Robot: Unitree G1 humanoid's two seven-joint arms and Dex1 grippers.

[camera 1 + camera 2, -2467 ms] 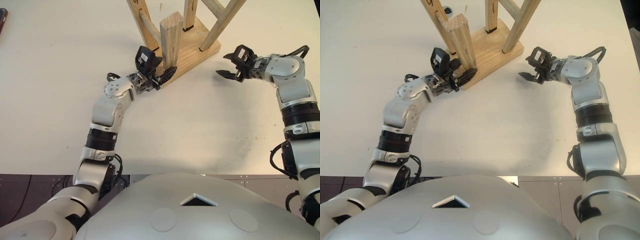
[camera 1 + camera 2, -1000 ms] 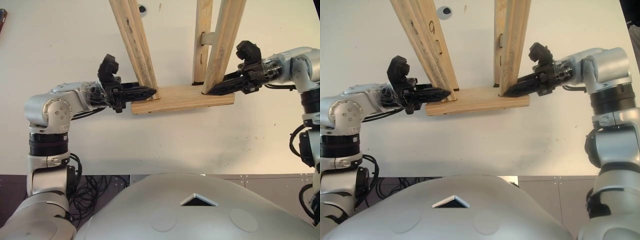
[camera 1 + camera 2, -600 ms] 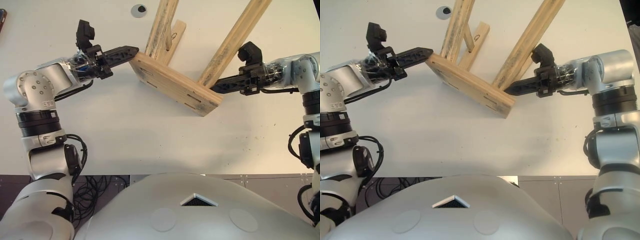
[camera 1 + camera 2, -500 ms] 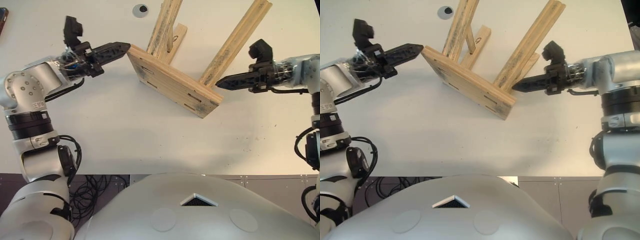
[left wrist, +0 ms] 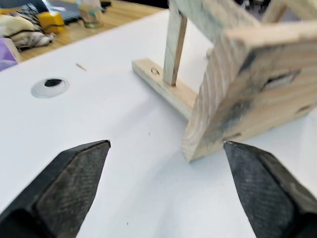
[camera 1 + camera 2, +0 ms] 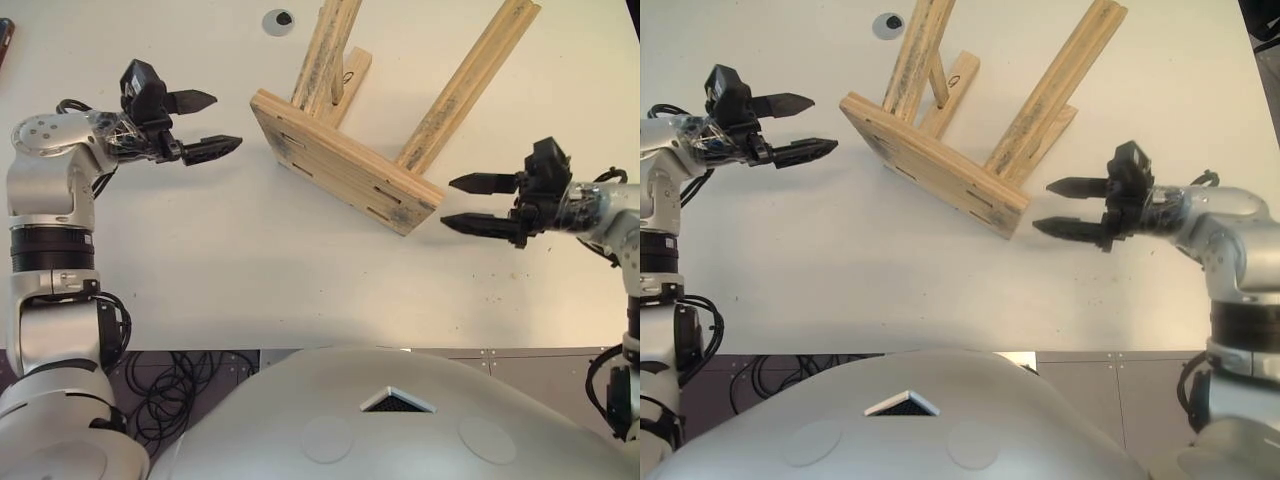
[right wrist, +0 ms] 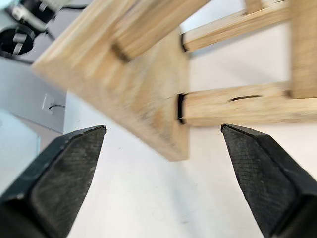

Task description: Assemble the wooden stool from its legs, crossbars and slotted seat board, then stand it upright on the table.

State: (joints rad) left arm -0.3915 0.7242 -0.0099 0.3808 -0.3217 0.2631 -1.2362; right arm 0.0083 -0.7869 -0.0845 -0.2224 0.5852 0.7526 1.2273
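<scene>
On the left, the left gripper (image 6: 226, 121) hangs over the white table (image 6: 300, 290) with its two fingers spread wide and nothing between them. It sits just beside the left end of the stool and does not touch it.

Beyond the table's far edge stands one small cup or jar (image 5: 90, 11); I can't make out what is in it. One round grommet hole (image 6: 279, 18) sits in the tabletop.

In the middle, the wooden stool (image 6: 935, 165) lies on its side. Its slotted seat board (image 6: 345, 172) stands on one long edge, facing me, with what look like four dark slots. The legs (image 6: 470, 80) point away from me, four as far as I can count, the lower two lying on the table. One thin crossbar (image 5: 174, 44) joins the left pair.

On the right, the right gripper (image 6: 447, 202) is also spread wide and holds nothing. It is close to the seat board's near right corner, apart from it.
</scene>
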